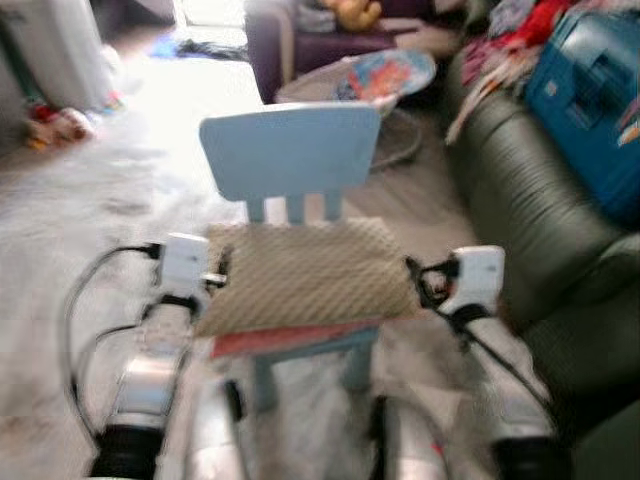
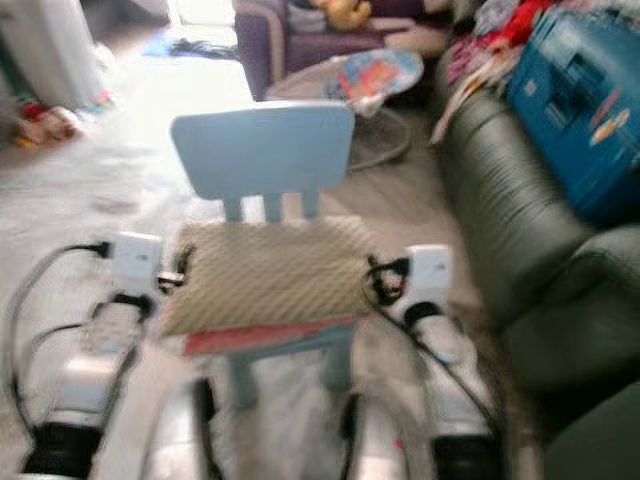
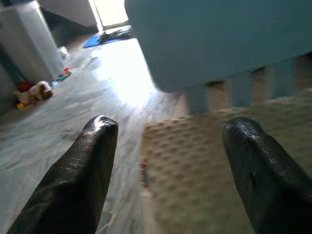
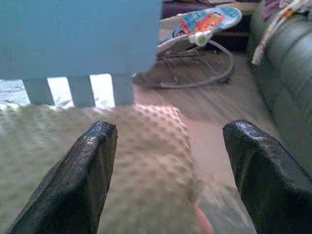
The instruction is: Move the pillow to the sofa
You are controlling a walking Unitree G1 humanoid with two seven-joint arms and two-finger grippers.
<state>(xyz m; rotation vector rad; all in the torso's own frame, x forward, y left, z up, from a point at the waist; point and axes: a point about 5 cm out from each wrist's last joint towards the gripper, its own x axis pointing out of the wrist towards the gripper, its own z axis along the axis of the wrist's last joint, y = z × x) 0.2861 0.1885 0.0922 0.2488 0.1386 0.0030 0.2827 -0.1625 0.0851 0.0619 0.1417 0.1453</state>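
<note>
While the beige dimpled pillow (image 1: 305, 275) lies flat on the seat of the small light-blue chair (image 1: 290, 150), I have a gripper at each of its short ends, so its long axis runs straight across from one to the other. My left gripper (image 3: 168, 161) stands with its fingers spread wide; the pillow's near corner sits just ahead of it, between the fingertips and a little toward the inner finger, with bare floor past the outer one. My right gripper (image 4: 168, 161) is likewise wide open, and there the pillow's end fills the space before the inner finger (image 4: 73, 180) and reaches about midway across the gap, while the outer finger (image 4: 265, 175) points past the cushion's edge toward the floor. Neither pair of fingers looks to be touching the fabric yet, though the head views are blurred and I cannot be sure. A thin red pad (image 1: 290, 338) shows under the pillow's front edge on the seat. Both arms seem about equally near, so I judge this a two-sided pinch: each gripper needs to move inward along the pillow's length. The dark green sofa (image 1: 540, 200) lies off beyond my right gripper, well apart from the chair.
</note>
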